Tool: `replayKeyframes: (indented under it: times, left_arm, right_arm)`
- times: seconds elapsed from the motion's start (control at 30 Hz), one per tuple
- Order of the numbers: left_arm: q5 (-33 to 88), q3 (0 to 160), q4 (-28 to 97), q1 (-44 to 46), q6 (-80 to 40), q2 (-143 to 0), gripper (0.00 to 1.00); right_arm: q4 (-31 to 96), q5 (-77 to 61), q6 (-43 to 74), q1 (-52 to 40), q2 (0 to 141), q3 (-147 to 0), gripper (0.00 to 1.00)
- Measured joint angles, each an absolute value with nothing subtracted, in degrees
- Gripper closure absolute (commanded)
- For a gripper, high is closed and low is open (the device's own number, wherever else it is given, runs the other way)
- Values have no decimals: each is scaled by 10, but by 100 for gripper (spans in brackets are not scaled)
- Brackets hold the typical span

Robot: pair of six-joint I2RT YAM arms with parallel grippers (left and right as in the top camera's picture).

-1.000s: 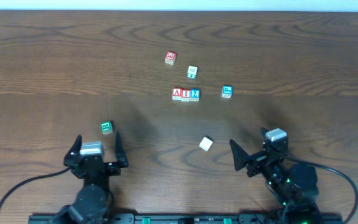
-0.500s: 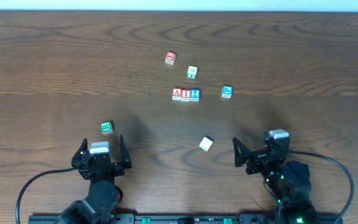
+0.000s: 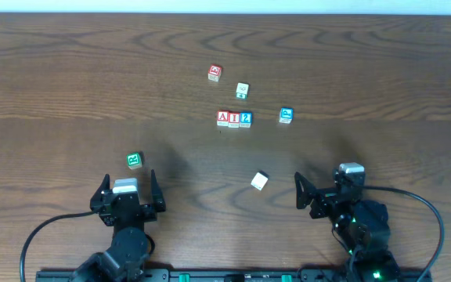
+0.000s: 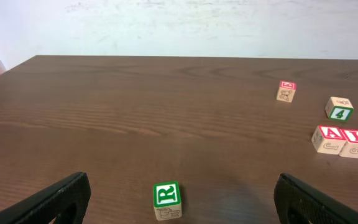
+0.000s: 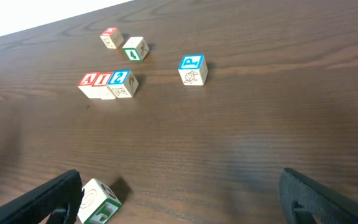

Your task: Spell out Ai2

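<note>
Three blocks stand touching in a row at the table's middle: a red A block (image 3: 223, 118), a red I block (image 3: 234, 118) and a blue 2 block (image 3: 246, 118). The row also shows in the left wrist view (image 4: 345, 140) and the right wrist view (image 5: 107, 83). My left gripper (image 3: 127, 193) is open and empty near the front edge, in front of a green R block (image 3: 135, 160) (image 4: 166, 200). My right gripper (image 3: 319, 197) is open and empty at the front right, with a tilted white-and-green block (image 3: 259, 182) (image 5: 98, 201) by its left finger.
A red-topped block (image 3: 214, 73) and a green 4 block (image 3: 242, 90) lie behind the row. A blue-topped block (image 3: 286, 115) sits to the row's right. The wooden table (image 3: 69, 86) ends at a white wall at the back.
Both arms have drawn back toward the front edge and settled. No block has moved.
</note>
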State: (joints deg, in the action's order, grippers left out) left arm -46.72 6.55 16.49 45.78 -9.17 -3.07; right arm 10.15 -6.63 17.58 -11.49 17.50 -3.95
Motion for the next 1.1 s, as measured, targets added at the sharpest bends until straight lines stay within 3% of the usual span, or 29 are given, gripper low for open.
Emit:
replayKeyframes:
  times: [0.13,0.53,1.1]
  left_arm:
    - [-467,65,165,398,-92,-31,5]
    - [-468,65,165,86,-92,-30,5]
    - [-442,65,164,60,-92,-29,5]
  right_arm:
    - [102,-66,176,-104,160,-39,1]
    - [100,-65,176,-33,36,-39,1]
    - [100,-64,176,-6,8,-39,1]
